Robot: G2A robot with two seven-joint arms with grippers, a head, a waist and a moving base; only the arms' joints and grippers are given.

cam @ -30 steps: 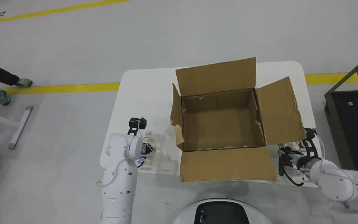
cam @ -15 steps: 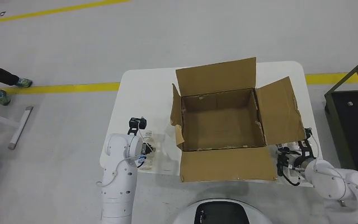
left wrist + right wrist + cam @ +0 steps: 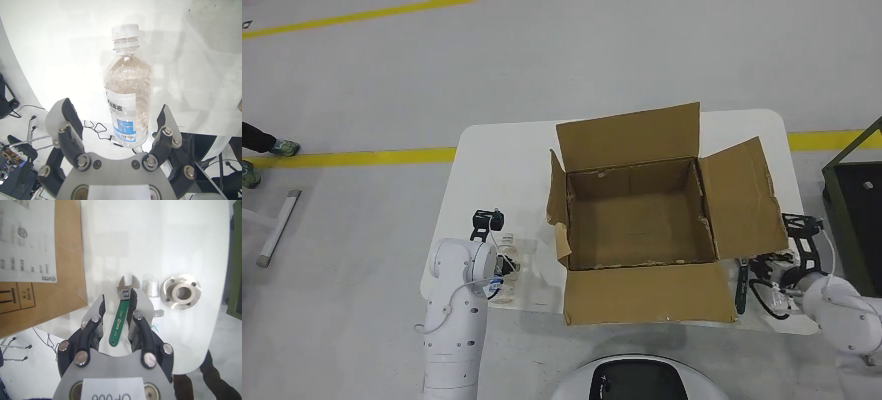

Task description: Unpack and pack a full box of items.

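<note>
Fingers [image 3: 72,118] of left gripper [image 3: 115,103] spread around bottle [image 3: 128,91]; right gripper's [image 3: 118,293] spread astride wrench [image 3: 119,321]; box [image 3: 630,135] open.

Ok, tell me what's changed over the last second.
The right gripper drew back from the cardboard box toward the table's side edge, baring the green-handled adjustable wrench it had covered. The wrench lies flat on the table and the gripper is open. Whether it had held the wrench cannot be told. Unchanged: the left gripper, open around the lying clear bottle, and the box.
</note>
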